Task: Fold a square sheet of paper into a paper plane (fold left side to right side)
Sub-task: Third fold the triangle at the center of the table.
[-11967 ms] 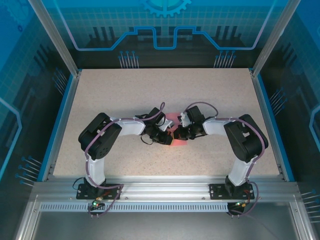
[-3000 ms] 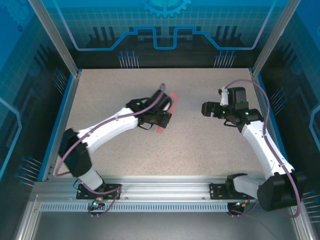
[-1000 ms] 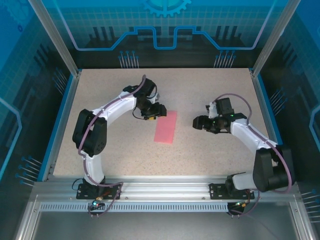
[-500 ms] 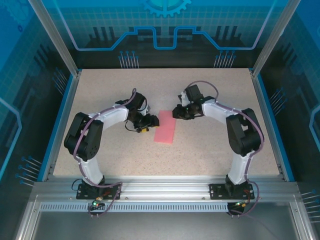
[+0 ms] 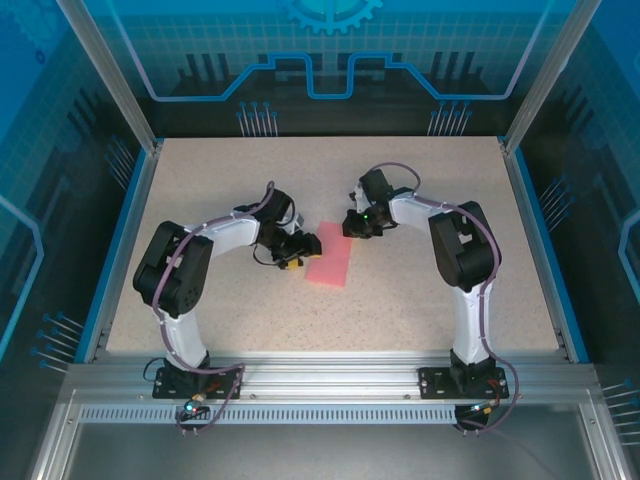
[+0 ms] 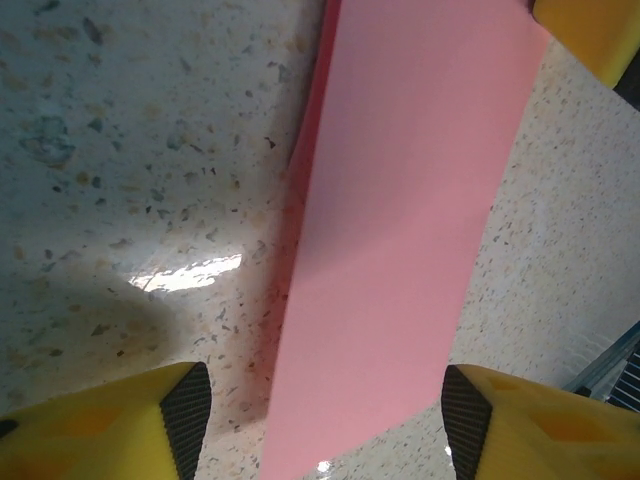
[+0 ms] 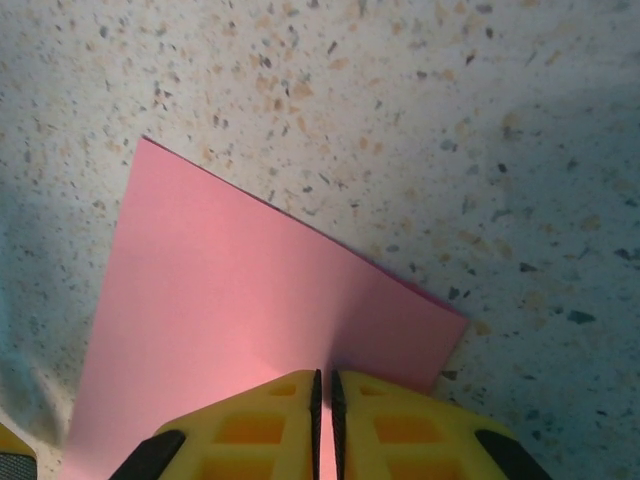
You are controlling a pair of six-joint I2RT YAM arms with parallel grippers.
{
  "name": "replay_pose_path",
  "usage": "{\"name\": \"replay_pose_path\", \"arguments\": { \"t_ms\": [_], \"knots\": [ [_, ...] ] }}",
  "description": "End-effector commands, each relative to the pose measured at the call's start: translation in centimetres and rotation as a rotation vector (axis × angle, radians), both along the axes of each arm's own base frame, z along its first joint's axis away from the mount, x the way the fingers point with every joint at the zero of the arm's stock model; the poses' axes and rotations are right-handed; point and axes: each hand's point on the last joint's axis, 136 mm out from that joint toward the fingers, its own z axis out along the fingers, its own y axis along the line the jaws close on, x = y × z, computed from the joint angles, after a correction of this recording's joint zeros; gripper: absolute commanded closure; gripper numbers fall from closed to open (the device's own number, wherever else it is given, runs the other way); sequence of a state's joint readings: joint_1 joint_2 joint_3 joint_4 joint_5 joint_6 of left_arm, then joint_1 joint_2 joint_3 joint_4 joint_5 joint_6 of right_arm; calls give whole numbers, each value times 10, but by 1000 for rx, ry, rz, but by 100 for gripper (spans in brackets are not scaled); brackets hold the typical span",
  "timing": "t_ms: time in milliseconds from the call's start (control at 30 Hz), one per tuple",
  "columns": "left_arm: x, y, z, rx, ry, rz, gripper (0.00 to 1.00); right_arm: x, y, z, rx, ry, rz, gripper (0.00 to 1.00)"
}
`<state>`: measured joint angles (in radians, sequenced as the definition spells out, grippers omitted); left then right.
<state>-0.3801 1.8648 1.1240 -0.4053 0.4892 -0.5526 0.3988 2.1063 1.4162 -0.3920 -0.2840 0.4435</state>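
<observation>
The square sheet of paper [image 5: 333,264] lies on the table folded in half, a long pink rectangle; no paper plane shape is formed. My left gripper [image 5: 305,248] is at its left edge, open. In the left wrist view the paper [image 6: 400,230] runs between the wide-apart pads [image 6: 188,415], and the left gripper [image 6: 325,425] holds nothing. My right gripper [image 5: 350,228] is at the paper's far end. In the right wrist view its yellow fingers are shut, tips [image 7: 325,385] resting on top of the paper [image 7: 230,300] near its far right corner.
The speckled table [image 5: 420,290] is bounded by blue side rails [image 5: 120,240] and an aluminium frame [image 5: 330,375] at the near edge. A yellow finger of the right gripper [image 6: 590,30] shows at the paper's far end in the left wrist view.
My right arm swung left from the open table to the paper's far end and its jaws closed. My left gripper shifted down to the paper's left edge, staying open.
</observation>
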Motion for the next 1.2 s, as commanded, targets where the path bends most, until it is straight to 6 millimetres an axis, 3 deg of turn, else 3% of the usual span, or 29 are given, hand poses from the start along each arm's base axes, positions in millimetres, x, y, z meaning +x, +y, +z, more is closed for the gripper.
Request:
{"name": "replay_pose_path", "arguments": {
  "t_ms": [0, 533, 733, 900, 967, 1167],
  "knots": [
    [6, -9, 2, -55, 30, 3, 35, 0, -4, -7, -32, 10, 24, 86],
    [7, -24, -2, -70, 48, -27, 43, -3, -2, -6, -14, 5, 42, 86],
    [5, -20, 1, -55, 41, -22, 62, -2, -2, -2, -7, -13, 46, 85],
    [-1, -20, 3, -54, 65, -6, 90, 4, -2, 16, 10, -89, 58, 74],
    [-4, -21, 4, -56, 74, 2, 96, 6, -3, 27, 14, -137, 66, 69],
    [-7, -25, 10, -74, 111, 47, 100, -9, -10, 62, 37, -289, 95, 56]
  ]
}}
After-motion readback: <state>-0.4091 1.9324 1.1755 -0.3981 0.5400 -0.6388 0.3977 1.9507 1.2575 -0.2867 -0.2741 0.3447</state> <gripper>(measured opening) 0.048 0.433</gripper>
